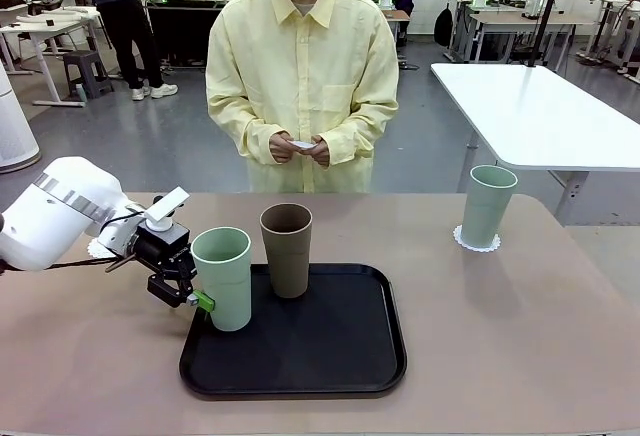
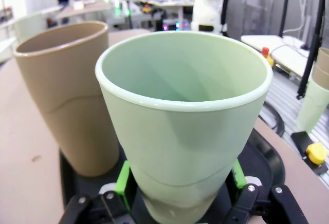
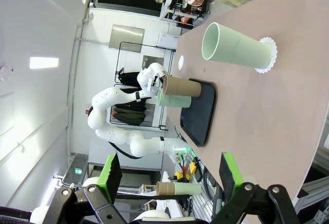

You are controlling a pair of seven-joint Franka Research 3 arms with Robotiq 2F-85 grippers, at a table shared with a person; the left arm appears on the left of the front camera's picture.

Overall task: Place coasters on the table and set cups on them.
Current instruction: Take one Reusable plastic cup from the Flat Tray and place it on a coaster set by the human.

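Note:
My left gripper is shut on a pale mint cup standing at the left edge of the black tray. In the left wrist view the green pads press both sides of this cup. A brown cup stands beside it on the tray. Another mint cup stands on a white coaster at the table's right. A second coaster lies on the table behind my left arm. My right gripper is open and holds nothing, well away from the mint cup on its coaster.
A person in a yellow shirt stands at the far side, both hands holding a small white disc at waist height. A white table stands behind on the right. The tray's right half is bare.

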